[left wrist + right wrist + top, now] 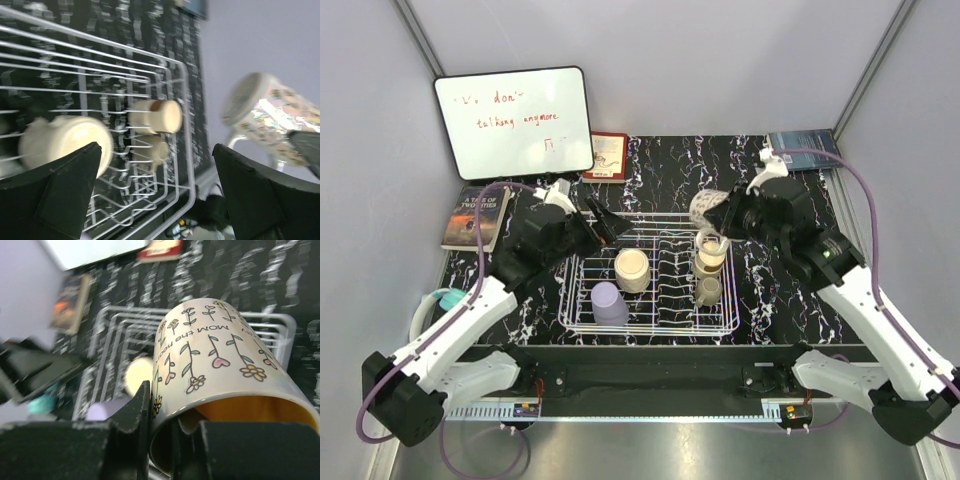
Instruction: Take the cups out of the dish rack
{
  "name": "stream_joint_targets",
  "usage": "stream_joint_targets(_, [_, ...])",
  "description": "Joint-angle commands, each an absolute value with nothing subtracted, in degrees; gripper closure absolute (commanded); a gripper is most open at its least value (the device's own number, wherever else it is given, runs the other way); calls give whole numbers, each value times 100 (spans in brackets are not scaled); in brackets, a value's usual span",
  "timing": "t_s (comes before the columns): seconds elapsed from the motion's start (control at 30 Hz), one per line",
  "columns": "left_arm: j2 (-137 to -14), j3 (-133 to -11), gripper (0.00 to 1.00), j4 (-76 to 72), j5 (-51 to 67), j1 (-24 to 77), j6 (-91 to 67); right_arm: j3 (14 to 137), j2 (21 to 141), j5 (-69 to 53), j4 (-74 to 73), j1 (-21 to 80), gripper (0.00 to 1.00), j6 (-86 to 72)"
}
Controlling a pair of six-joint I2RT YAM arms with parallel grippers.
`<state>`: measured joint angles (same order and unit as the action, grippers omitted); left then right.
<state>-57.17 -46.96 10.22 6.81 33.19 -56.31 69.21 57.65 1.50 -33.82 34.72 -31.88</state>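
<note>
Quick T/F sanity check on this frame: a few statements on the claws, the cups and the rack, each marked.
1. The right claw grips a flowered mug by its rim. True.
2. The left claw is shut on the lavender cup. False: it is open and holds nothing, and the lavender cup sits in the dish rack.
3. The dish rack is empty. False: the lavender cup, a cream cup and others on the right side are in it.
4. A whiteboard with red writing stands at the far left of the table. True.
</note>
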Motion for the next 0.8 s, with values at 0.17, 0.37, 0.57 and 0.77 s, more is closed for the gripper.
stream_joint_targets(0.17, [-7082, -7354, 1, 5216, -1257, 3287, -4756, 8630, 7337, 1572, -4402, 1724, 100, -3217])
stream_joint_targets(0.37, [-7374, -7585, 1, 5502, -1388, 3287, -4447, 9517, 8691, 2284, -4693, 1134, 100, -3366])
stream_joint_targets(0.57, [-7462, -7480, 1, 5502, -1310, 3287, -4324, 11063, 10176, 2637, -5431, 608, 100, -3629])
stream_joint_targets(0.77, [-7734, -7401, 1, 5511, -1187, 3270, -4087, 12111, 11397, 2340, -5985, -155, 100, -3980])
